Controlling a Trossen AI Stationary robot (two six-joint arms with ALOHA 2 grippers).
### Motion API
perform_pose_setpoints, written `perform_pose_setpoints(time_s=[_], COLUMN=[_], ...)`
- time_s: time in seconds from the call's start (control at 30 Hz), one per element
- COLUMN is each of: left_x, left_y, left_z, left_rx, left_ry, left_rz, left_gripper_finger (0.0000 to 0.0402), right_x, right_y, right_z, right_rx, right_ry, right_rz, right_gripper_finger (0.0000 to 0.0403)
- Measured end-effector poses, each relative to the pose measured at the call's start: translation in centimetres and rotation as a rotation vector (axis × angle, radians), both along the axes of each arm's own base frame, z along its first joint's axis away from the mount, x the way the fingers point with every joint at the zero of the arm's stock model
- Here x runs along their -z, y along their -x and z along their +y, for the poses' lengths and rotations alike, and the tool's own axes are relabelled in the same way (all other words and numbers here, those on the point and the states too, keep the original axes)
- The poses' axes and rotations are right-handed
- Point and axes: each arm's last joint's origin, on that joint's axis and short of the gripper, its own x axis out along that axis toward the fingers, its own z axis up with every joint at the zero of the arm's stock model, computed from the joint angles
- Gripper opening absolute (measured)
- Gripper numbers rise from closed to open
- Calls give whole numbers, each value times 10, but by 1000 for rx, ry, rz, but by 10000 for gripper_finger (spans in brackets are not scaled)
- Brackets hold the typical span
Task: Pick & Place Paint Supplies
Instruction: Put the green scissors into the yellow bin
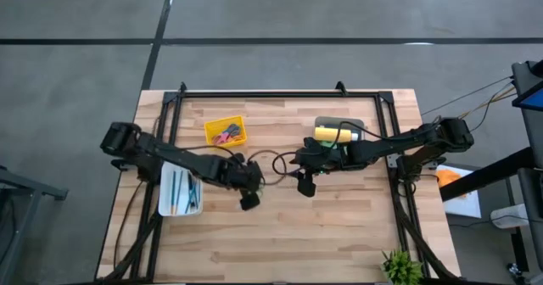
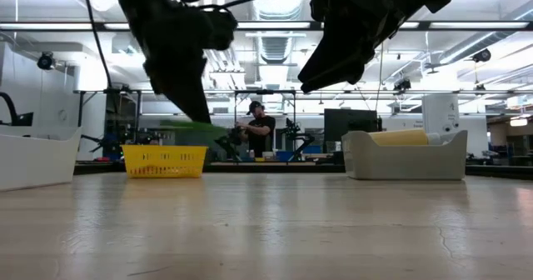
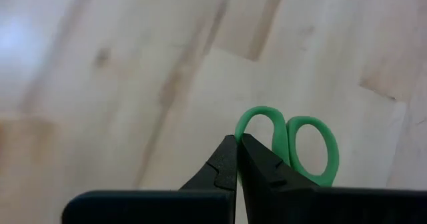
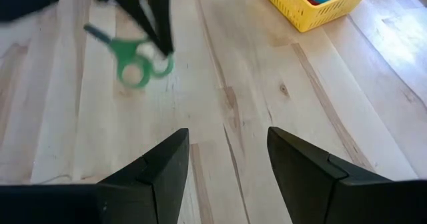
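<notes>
Green-handled scissors [image 3: 288, 144] hung clamped in the left claw [image 3: 238, 159] above the wooden counter [image 1: 339, 226]; the right claw [image 4: 227, 164] hovered nearby, fingers apart.

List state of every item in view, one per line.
left gripper: shut on the green scissors, above the table.
green scissors: held by a handle, off the table.
right gripper: open, empty, above the table.
yellow basket: on table, holds small items.
white tray: holds thin sticks.
grey bin: holds a yellow bottle.
</notes>
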Motion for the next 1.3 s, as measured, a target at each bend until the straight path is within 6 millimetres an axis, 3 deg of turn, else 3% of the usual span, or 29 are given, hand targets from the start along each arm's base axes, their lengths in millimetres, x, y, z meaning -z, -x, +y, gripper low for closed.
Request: perform_pose_setpoints(time_s=[0.37, 0.67, 0.97, 1.17, 1.3], left_x=[-46, -65, -67, -63, -47], left_y=[38, 64, 79, 78, 75], left_z=[66, 133, 186, 197, 199], left_rx=[-76, -140, -197, -165, -136], left_ry=[-37, -91, -133, -148, -155], left_rz=[94, 163, 144, 123, 141], left_gripper_finger=[5, 5, 5, 5, 5], right_x=[0, 0, 0, 0, 0], right_y=[0, 0, 0, 0, 0], right_z=[0, 0, 0, 0, 0], right_rx=[0, 0, 0, 0, 0], right_ry=[0, 0, 0, 0, 0], right_rz=[-1, -1, -1, -1, 0], right_gripper_finger=[201, 201, 201, 201, 201])
